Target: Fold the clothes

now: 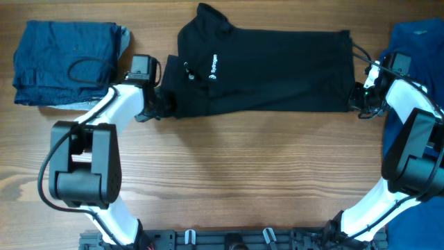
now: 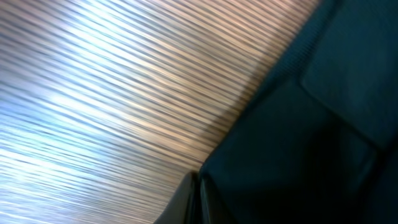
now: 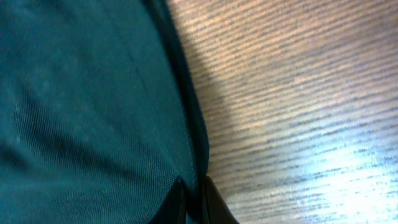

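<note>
Fingertips (image 3: 216,210) clamp the black shirt (image 1: 277,66) hem.
Left gripper (image 1: 159,105) and right gripper (image 1: 361,103) both pinch it; lift evenly.

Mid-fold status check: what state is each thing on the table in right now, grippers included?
shirt: lying flat as a long rectangle, logo up, collar at the left arm's end.
left gripper: shut on the shirt's near edge at the collar end.
right gripper: shut on the shirt's near edge at the other end.
dark blue pile: folded, apart from both grippers.
royal blue garment: unfolded, partly out of frame.
</note>
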`<state>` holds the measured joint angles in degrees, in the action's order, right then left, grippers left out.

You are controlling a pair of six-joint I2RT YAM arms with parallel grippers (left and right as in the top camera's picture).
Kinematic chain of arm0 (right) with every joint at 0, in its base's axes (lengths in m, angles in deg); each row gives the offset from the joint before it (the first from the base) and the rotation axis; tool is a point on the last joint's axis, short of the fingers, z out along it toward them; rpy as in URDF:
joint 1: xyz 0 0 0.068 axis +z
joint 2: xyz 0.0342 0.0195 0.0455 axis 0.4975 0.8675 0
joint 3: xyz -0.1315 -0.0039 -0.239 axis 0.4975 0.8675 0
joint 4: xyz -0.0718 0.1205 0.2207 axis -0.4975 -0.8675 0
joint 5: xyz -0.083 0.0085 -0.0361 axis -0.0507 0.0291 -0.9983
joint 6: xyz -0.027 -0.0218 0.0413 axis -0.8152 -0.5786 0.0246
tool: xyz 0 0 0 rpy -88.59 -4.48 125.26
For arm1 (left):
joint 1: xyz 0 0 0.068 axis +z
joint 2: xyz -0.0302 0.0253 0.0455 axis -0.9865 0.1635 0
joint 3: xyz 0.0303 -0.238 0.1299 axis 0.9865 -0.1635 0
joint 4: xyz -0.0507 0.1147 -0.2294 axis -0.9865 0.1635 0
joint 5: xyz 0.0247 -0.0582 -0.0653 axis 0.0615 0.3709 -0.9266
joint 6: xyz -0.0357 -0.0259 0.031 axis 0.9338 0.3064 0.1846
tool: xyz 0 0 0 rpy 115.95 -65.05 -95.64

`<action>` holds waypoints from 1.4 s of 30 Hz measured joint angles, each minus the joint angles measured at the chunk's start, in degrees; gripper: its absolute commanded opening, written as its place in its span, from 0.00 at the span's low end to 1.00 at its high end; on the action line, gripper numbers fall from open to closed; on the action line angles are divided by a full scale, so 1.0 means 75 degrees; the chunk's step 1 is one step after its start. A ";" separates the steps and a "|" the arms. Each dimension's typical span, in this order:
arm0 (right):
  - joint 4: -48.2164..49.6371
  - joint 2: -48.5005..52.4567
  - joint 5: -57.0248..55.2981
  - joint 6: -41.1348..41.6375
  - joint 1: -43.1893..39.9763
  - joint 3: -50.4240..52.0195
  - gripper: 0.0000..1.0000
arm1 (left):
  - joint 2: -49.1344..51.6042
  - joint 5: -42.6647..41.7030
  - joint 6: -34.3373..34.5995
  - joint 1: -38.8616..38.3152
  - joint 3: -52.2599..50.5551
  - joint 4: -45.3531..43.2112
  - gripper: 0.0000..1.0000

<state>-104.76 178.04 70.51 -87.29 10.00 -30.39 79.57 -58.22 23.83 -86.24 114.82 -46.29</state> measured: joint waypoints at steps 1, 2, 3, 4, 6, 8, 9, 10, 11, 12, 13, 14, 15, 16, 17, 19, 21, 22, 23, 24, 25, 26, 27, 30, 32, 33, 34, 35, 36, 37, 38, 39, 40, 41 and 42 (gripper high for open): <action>-0.0079 0.0000 -0.0061 0.0029 0.0000 -0.0012 0.04 | 0.0000 0.0085 -0.0064 0.0122 0.0000 -0.0012 0.04; -0.0143 0.0000 -0.0119 0.0076 0.0003 -0.0035 0.04 | 0.0000 0.0134 -0.0143 0.0227 0.0000 -0.0041 0.04; -0.0239 0.0000 -0.0280 0.0117 0.0026 -0.0050 0.04 | 0.0000 0.0184 -0.0236 0.0318 0.0000 -0.0108 0.04; -0.0259 -0.0003 -0.0350 0.0137 0.0044 -0.0058 0.04 | 0.0003 0.0274 -0.0379 0.0399 -0.0009 -0.0213 0.04; -0.0297 -0.0003 -0.0513 0.0143 0.0073 -0.0073 0.06 | 0.0020 0.0554 -0.0586 0.0507 -0.0058 -0.0417 0.04; -0.0318 -0.0003 -0.0592 0.0166 0.0073 -0.0079 0.04 | 0.0035 0.0839 -0.0717 0.0618 -0.0082 -0.0530 0.04; -0.0318 -0.0003 -0.0615 0.0172 0.0073 -0.0079 0.04 | 0.0041 0.1014 -0.0752 0.0647 -0.0087 -0.0539 0.04; -0.0318 -0.0003 -0.0621 0.0189 0.0073 -0.0079 0.04 | 0.0052 0.1122 -0.0778 0.0656 -0.0090 -0.0560 0.04; -0.0318 -0.0003 -0.0635 0.0195 0.0073 -0.0079 0.04 | 0.0061 0.1201 -0.0801 0.0656 -0.0093 -0.0589 0.04; -0.0318 -0.0003 -0.0635 0.0198 0.0073 -0.0079 0.04 | 0.0061 0.1285 -0.0831 0.0656 -0.0099 -0.0615 0.04; -0.0306 -0.0003 -0.0632 0.0201 0.0073 -0.0079 0.04 | 0.0061 0.1326 -0.0839 0.0656 -0.0102 -0.0618 0.04; -0.0303 -0.0003 -0.0621 0.0201 0.0073 -0.0082 0.04 | 0.0058 0.1361 -0.0860 0.0656 -0.0102 -0.0612 0.04; -0.0315 -0.0003 -0.0568 0.0198 0.0064 -0.0093 0.07 | 0.0029 0.1361 -0.0866 0.0656 -0.0102 -0.0568 0.05; -0.0370 0.0000 -0.0539 0.0195 0.0064 -0.0131 0.11 | -0.0073 0.1288 -0.0886 0.0656 -0.0102 -0.0493 0.06; -0.0560 0.0035 -0.0490 0.0195 0.0055 -0.0236 0.26 | -0.0306 0.1139 -0.0889 0.0656 -0.0102 -0.0405 0.10; -0.1026 0.0090 -0.0455 0.0201 0.0020 -0.0452 0.42 | -0.1154 0.0662 -0.0895 0.0656 -0.0061 -0.0388 0.12; -0.1594 0.0096 -0.0393 0.0201 -0.0035 -0.0831 0.51 | -0.2468 -0.0227 -0.0912 0.0656 0.0117 -0.0405 0.15; -0.1743 0.0082 -0.0297 0.0207 -0.0035 -0.0935 0.56 | -0.2780 -0.0501 -0.0912 0.0656 0.0160 -0.0356 0.17; -0.1853 -0.0012 -0.0137 0.0207 -0.0035 -0.0997 0.59 | -0.3028 -0.0772 -0.0906 0.0644 0.0210 -0.0230 0.18; -0.1944 -0.0192 0.0064 0.0210 -0.0035 -0.1005 0.59 | -0.3136 -0.0970 -0.0912 0.0624 0.0230 -0.0087 0.19; -0.2040 -0.0440 0.0332 0.0219 -0.0035 -0.1005 0.59 | -0.3127 -0.1125 -0.0912 0.0595 0.0230 0.0099 0.19; -0.2066 -0.0653 0.0554 0.0216 -0.0032 -0.1008 0.56 | -0.3063 -0.1236 -0.0912 0.0554 0.0230 0.0219 0.18; -0.2113 -0.0866 0.0851 0.0181 -0.0029 -0.1023 0.52 | -0.2961 -0.1405 -0.0912 0.0487 0.0230 0.0262 0.17; -0.2261 -0.1338 0.1620 -0.0006 0.0041 -0.1107 0.29 | -0.2710 -0.1818 -0.0918 0.0082 0.0230 0.0242 0.11; -0.2279 -0.1367 0.1856 -0.0047 0.0154 -0.1107 0.13 | -0.2535 -0.1935 -0.0915 -0.0262 0.0230 0.0137 0.10; -0.2276 -0.1364 0.1918 -0.0058 0.0254 -0.1107 0.07 | -0.2355 -0.1982 -0.0915 -0.0495 0.0230 0.0111 0.10; -0.2247 -0.1364 0.1967 -0.0073 0.0347 -0.1105 0.04 | -0.2209 -0.2017 -0.0915 -0.0632 0.0230 0.0087 0.09; -0.2148 -0.1364 0.2028 -0.0093 0.0495 -0.1075 0.04 | -0.1938 -0.2057 -0.0915 -0.0822 0.0230 0.0041 0.07; -0.2034 -0.1364 0.2052 -0.0102 0.0609 -0.0997 0.04 | -0.1667 -0.2081 -0.0915 -0.0956 0.0230 -0.0015 0.04; -0.1883 -0.1367 0.2069 -0.0102 0.0694 -0.0886 0.04 | -0.1399 -0.2087 -0.0918 -0.1052 0.0230 -0.0015 0.04; -0.1757 -0.1367 0.2087 -0.0102 0.0764 -0.0740 0.04 | -0.1192 -0.2084 -0.0924 -0.1107 0.0230 -0.0012 0.04; -0.1687 -0.1367 0.2090 -0.0099 0.0801 -0.0632 0.05 | -0.1037 -0.2075 -0.0915 -0.1137 0.0230 -0.0006 0.04; -0.1574 -0.1364 0.2090 -0.0105 0.0828 -0.0463 0.05 | -0.0845 -0.2022 -0.0915 -0.1139 0.0230 0.0020 0.04; -0.1524 -0.1364 0.2087 -0.0114 0.0833 -0.0335 0.08 | -0.0755 -0.1955 -0.0912 -0.1119 0.0227 0.0026 0.04; -0.1539 -0.1364 0.2087 -0.0149 0.0833 -0.0192 0.15 | -0.0731 -0.1891 -0.0915 -0.1064 0.0227 0.0020 0.04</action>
<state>-116.30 167.81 86.16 -88.40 16.25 -31.83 74.08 -72.41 16.97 -94.22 116.52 -46.13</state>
